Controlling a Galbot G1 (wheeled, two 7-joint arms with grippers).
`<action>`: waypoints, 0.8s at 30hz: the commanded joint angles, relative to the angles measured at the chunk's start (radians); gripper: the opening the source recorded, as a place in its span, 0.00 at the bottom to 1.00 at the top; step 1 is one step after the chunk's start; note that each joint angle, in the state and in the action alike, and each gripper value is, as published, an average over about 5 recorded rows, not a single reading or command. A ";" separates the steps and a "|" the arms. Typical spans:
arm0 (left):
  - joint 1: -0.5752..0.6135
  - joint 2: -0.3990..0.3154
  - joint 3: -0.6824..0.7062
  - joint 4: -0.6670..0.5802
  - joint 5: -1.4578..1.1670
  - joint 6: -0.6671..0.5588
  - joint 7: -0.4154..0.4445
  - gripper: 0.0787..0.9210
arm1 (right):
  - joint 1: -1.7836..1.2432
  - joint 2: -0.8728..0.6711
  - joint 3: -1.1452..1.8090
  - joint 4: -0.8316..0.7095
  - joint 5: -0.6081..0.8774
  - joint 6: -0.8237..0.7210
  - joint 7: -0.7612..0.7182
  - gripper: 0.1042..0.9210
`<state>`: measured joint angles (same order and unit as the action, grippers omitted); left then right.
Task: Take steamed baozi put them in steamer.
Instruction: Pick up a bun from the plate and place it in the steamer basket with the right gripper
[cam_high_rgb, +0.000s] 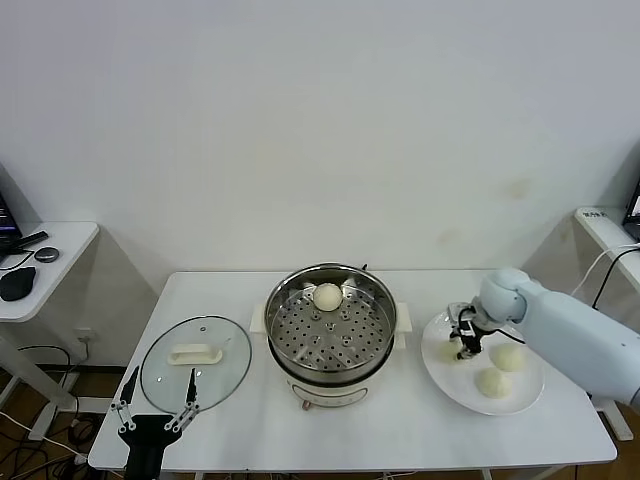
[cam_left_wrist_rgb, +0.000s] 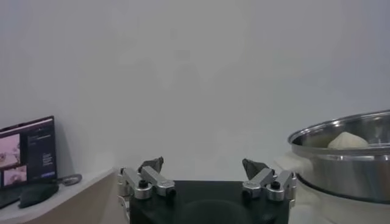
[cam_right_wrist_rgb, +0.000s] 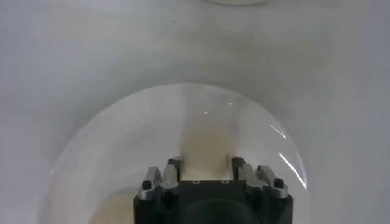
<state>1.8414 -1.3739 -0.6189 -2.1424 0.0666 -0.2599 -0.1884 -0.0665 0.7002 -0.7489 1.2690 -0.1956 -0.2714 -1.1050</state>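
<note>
Baozi (cam_high_rgb: 328, 296) number one sits inside the steamer (cam_high_rgb: 331, 325), on its perforated tray toward the far wall. Left of the steamer, you see the glass lid (cam_high_rgb: 196, 362) and the left gripper (cam_high_rgb: 156, 405) beside it, fingers spread. Right of the steamer, the right gripper (cam_high_rgb: 464, 338) is over the white plate (cam_high_rgb: 482, 366), fingers closing on a bun (cam_right_wrist_rgb: 205, 146). Two buns (cam_high_rgb: 500, 370) lie just beside it.

Left gripper (cam_high_rgb: 156, 402) spread wide — right gripper (cam_high_rgb: 464, 341) lowered, closing

Cream-white baozi (cam_high_rgb: 328, 295) in the shiny, hole-dotted steel steamer (cam_high_rgb: 331, 322); white plate (cam_high_rgb: 445, 372).
</note>
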 joint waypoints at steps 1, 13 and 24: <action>-0.008 0.001 0.006 -0.002 0.000 0.001 0.001 0.88 | 0.167 -0.091 -0.072 0.099 0.089 -0.016 -0.021 0.38; -0.049 0.023 0.012 0.013 -0.017 0.009 0.006 0.88 | 0.879 0.046 -0.488 0.249 0.535 -0.201 0.017 0.39; -0.069 0.013 0.006 0.036 -0.026 0.010 0.004 0.88 | 0.785 0.407 -0.523 0.285 0.816 -0.459 0.234 0.39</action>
<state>1.7835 -1.3574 -0.6098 -2.1166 0.0408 -0.2498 -0.1837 0.6237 0.8575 -1.1646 1.5203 0.3727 -0.5552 -1.0054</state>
